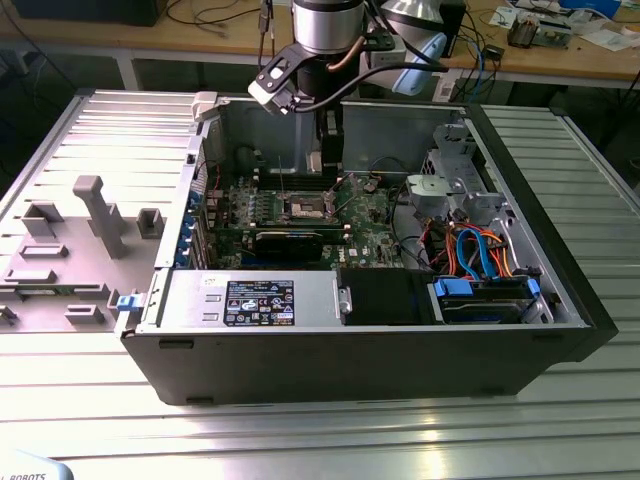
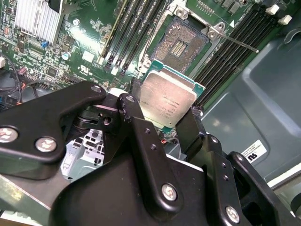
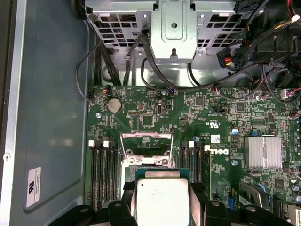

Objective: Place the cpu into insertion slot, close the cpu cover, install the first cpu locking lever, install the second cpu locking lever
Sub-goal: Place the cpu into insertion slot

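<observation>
1. Underneath, a ribbed metal table [image 1: 560, 420] is carrying an open computer case [image 1: 350, 370]. In the exterior view a grey fixture tray [image 1: 90, 230] is lying at nine o'clock of the case, on the exterior view's left.
2. A cluttered wooden workbench [image 1: 560, 60] is running across the room at twelve o'clock, behind the case.
3. The arm [image 1: 325, 25] is reaching down into the case from twelve o'clock.
4. The gripper [image 2: 167, 107] is pinching the cpu [image 2: 168, 96] by two opposite edges, with a black finger [image 2: 188, 127] pressing on each side.
5. The cpu is facing metal top up, lying about flat to the green board [image 3: 155, 113]. Being square, it is showing no long axis, and its edges are sitting roughly square to the socket.
6. The insertion slot [image 2: 181, 44] is lying bare, its dark centre uncovered. In the exterior view it is sitting at about eleven o'clock from the case's middle [image 1: 307, 208].
7. The cpu is hanging at the slot's near edge, not seated in it.
8. The cpu cover [image 3: 146, 135] is standing raised beyond the slot in the first wrist view.
</observation>
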You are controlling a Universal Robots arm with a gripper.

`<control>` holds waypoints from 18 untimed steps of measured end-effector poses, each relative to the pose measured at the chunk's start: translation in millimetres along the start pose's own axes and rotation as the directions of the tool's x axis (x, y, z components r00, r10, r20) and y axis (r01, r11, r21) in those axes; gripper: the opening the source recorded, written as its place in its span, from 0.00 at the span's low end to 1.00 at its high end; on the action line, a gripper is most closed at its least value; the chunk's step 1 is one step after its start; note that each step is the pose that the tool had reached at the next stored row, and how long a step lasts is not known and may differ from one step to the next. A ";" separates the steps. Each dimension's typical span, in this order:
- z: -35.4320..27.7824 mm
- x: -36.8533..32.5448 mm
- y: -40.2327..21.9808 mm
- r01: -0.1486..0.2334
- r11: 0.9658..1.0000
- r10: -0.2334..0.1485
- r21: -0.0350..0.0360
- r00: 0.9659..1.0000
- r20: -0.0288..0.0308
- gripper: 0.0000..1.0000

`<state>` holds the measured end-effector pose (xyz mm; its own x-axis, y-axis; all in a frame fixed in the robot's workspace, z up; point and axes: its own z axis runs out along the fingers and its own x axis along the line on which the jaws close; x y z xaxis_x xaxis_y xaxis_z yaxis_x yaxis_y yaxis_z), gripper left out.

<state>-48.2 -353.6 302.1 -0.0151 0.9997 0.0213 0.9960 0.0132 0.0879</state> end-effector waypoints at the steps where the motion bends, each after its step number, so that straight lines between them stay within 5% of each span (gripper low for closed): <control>1: 0.4 0.0 -0.1 0.000 1.000 0.000 0.000 1.000 0.000 0.54; 8: 6.0 -0.1 -3.3 -0.004 1.000 0.004 0.000 1.000 0.000 0.54; 14: 24.0 0.8 -15.5 -0.005 1.000 0.005 0.000 1.000 0.001 0.54; 18: 25.0 0.8 -15.6 -0.005 1.000 0.005 0.000 1.000 0.000 0.54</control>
<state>-61.6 -352.5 275.8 -0.0098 0.9997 0.0213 0.9961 0.0079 0.0878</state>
